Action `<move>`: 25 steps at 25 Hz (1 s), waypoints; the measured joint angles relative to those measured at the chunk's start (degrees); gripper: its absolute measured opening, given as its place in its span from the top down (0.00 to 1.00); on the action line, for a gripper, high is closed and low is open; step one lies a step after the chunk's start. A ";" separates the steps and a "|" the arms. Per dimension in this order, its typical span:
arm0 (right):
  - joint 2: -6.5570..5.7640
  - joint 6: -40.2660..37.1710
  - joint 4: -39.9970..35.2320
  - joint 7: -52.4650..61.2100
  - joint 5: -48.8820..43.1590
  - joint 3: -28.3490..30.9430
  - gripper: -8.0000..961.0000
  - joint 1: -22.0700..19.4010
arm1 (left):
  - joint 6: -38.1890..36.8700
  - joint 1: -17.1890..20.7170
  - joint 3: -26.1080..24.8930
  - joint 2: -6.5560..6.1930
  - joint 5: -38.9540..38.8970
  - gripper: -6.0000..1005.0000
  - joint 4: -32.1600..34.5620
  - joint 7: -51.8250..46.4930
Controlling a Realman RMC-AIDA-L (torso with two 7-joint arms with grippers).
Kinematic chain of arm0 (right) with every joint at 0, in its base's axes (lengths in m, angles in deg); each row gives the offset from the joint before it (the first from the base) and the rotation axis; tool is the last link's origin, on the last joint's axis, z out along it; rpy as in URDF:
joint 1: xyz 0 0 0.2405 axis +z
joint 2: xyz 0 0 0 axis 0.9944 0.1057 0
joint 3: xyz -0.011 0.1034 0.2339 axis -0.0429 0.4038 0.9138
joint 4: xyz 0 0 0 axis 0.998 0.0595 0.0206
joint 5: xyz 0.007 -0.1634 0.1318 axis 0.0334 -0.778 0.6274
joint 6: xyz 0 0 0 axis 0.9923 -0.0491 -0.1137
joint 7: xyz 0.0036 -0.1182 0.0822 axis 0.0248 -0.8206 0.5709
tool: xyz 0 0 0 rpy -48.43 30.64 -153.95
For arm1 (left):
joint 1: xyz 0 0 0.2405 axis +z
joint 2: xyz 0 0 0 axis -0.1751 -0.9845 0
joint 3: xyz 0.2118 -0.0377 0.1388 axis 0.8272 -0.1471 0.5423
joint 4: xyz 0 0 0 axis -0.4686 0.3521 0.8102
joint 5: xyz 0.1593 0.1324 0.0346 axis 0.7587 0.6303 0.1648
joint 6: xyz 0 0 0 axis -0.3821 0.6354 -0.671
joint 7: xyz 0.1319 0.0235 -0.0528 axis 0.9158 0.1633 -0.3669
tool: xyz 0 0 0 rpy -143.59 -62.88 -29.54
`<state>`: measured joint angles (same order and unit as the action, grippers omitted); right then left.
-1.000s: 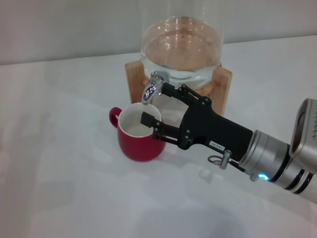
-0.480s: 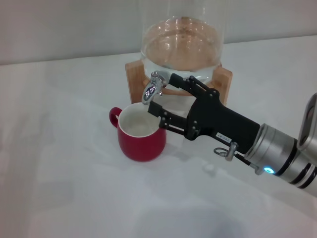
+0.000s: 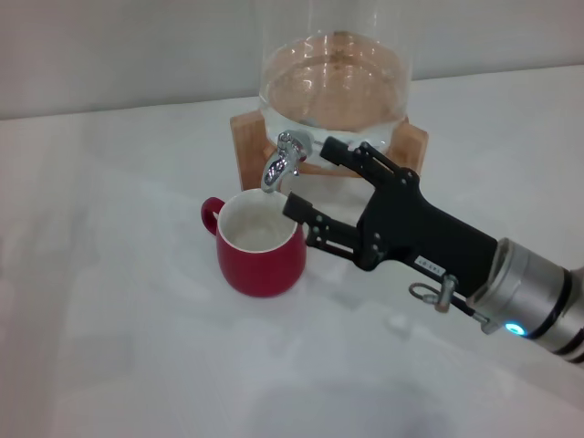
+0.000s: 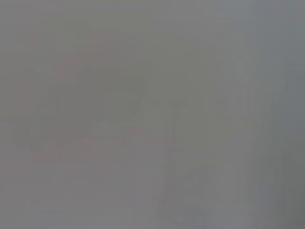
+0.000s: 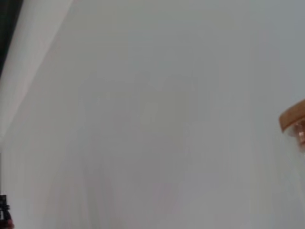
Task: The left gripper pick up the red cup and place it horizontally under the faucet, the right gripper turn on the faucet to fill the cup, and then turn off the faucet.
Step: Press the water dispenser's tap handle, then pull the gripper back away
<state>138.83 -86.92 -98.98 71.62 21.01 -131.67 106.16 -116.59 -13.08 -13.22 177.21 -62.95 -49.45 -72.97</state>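
Clear glass dispenser [image 3: 333, 64] at the far middle of the head view, round-walled, cut off by the upper edge, holding clear liquid low in its belly. Seated on a light wooden stand [image 3: 412, 146], with corner posts showing to either side of the glass base and a wood tone glowing through the liquid. Everything resting on a white tabletop [image 3: 109, 319], plain and matte, with soft shadows toward the near side. Pale wall [image 3: 128, 46] behind. Rounded edge of wood [image 5: 291, 118] at one side of the right wrist view. Featureless grey in the left wrist view.
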 joint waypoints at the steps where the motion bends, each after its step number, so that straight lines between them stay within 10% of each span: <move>1: 0.01 -0.75 -0.06 0.00 -0.61 -0.02 0.09 -0.35 | 0.01 0.06 0.00 0.00 -0.01 0.48 0.00 0.00; 25: 0.89 8.15 -2.76 7.19 -8.27 -0.87 0.09 3.71 | 0.10 0.14 0.04 0.19 0.42 0.48 0.00 -0.26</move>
<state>139.72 -78.77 -101.74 78.82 12.73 -132.53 109.87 -116.49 -12.94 -13.18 177.40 -62.54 -49.45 -73.23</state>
